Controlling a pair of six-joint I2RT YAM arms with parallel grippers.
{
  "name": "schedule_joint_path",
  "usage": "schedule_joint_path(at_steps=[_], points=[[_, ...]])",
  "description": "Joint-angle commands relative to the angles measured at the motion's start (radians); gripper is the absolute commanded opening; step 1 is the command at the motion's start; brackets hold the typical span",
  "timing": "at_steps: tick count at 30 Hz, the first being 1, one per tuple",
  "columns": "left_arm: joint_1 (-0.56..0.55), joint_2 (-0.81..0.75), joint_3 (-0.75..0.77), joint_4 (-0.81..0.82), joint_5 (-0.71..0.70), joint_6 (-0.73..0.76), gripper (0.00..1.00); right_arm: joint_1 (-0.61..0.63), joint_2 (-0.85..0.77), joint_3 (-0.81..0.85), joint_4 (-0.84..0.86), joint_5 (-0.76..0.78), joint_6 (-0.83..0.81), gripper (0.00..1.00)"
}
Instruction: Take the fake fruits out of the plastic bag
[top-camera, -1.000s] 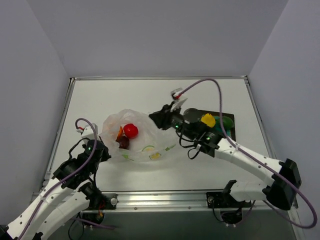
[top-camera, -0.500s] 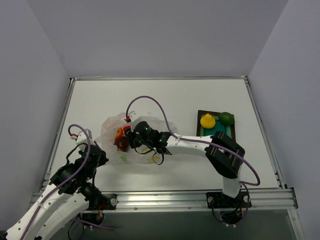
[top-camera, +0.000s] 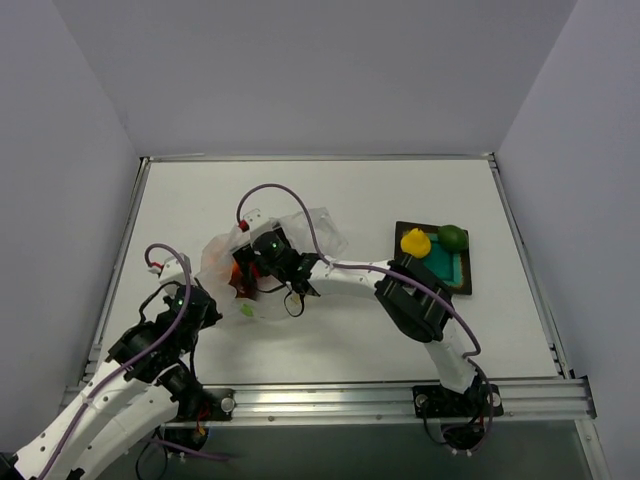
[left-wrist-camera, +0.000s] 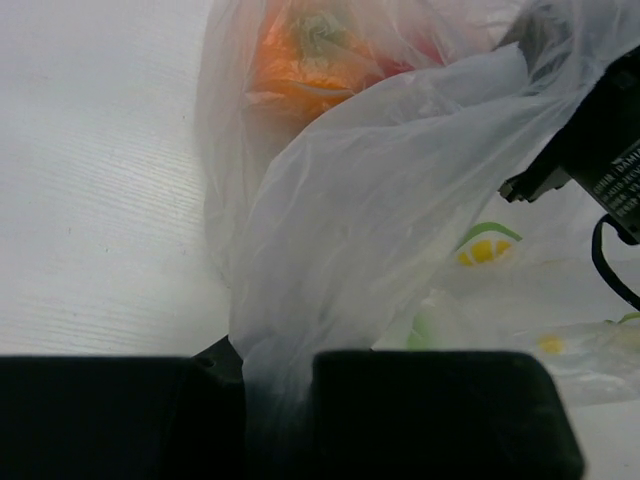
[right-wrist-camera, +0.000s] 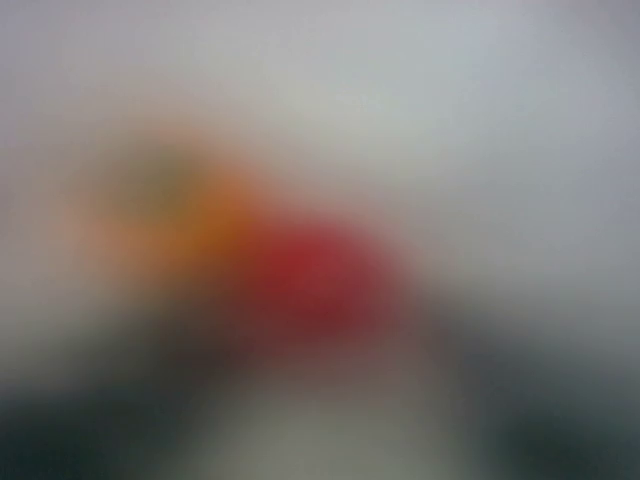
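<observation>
The plastic bag (top-camera: 222, 256) lies crumpled left of the table's middle. My left gripper (top-camera: 198, 302) is shut on its near-left edge, and the film is pinched between the black fingers (left-wrist-camera: 430, 410) in the left wrist view. My right gripper (top-camera: 252, 272) is inside the bag's mouth, over the fruits. An orange fruit (top-camera: 237, 270) and a dark red one (top-camera: 246, 290) show beside it. The right wrist view is blurred: an orange fruit (right-wrist-camera: 190, 220) and a red fruit (right-wrist-camera: 320, 275) lie close ahead, and the fingers are dark smears far apart at the bottom corners. A yellow fruit (top-camera: 414, 241) sits on the tray.
The dark tray (top-camera: 446, 268) with a teal centre stands at the right, with a green fruit (top-camera: 453, 237) on its far corner. The right arm stretches across the table's middle, and its cable loops above the bag. Table walls rise on the left, back and right.
My right arm swung from the tray leftward into the bag's mouth and its jaws spread. The red fruit is now mostly covered by it. The left gripper kept its hold on the bag.
</observation>
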Motion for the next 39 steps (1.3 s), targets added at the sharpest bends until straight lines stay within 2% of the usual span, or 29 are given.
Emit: schedule_joint_path(at_steps=[1,3,5,6,8,9,11,12,19,24,32,37,39], points=[[-0.003,0.011,0.018,0.035,-0.020,0.032,0.02,-0.030,0.060,0.069,-0.002,0.029,-0.016,0.82],[-0.004,0.017,0.010,0.059,-0.018,0.037,0.02,-0.044,0.097,0.097,0.009,0.000,-0.015,0.86],[-0.004,0.028,0.007,0.072,-0.017,0.043,0.02,-0.055,0.117,0.110,0.038,-0.025,-0.009,0.85],[-0.003,0.034,0.008,0.078,-0.021,0.045,0.02,-0.058,0.127,0.118,0.047,-0.049,-0.009,0.73],[-0.005,0.049,0.013,0.080,-0.026,0.051,0.02,-0.058,0.126,0.120,0.067,-0.054,-0.007,0.64],[-0.004,0.052,0.016,0.083,-0.026,0.054,0.02,-0.058,0.117,0.109,0.079,-0.062,-0.010,0.56],[-0.005,0.057,0.019,0.089,-0.035,0.057,0.02,-0.056,0.101,0.086,0.119,-0.077,-0.007,0.33],[-0.004,0.057,0.021,0.093,-0.038,0.058,0.02,-0.055,0.074,0.074,0.122,-0.077,-0.009,0.26],[-0.004,0.060,0.036,0.127,-0.067,0.074,0.02,-0.009,-0.161,-0.145,0.185,-0.088,0.017,0.24],[-0.003,0.075,0.071,0.170,-0.090,0.092,0.02,0.002,-0.306,-0.247,0.167,-0.163,0.080,0.24],[-0.005,0.100,0.090,0.207,-0.103,0.101,0.02,0.002,-0.472,-0.324,0.248,-0.302,0.139,0.23],[-0.003,0.081,0.119,0.219,-0.119,0.118,0.02,0.001,-0.601,-0.379,0.289,-0.304,0.142,0.22],[-0.003,0.077,0.120,0.218,-0.119,0.127,0.02,-0.015,-0.705,-0.411,0.300,-0.289,0.137,0.21]])
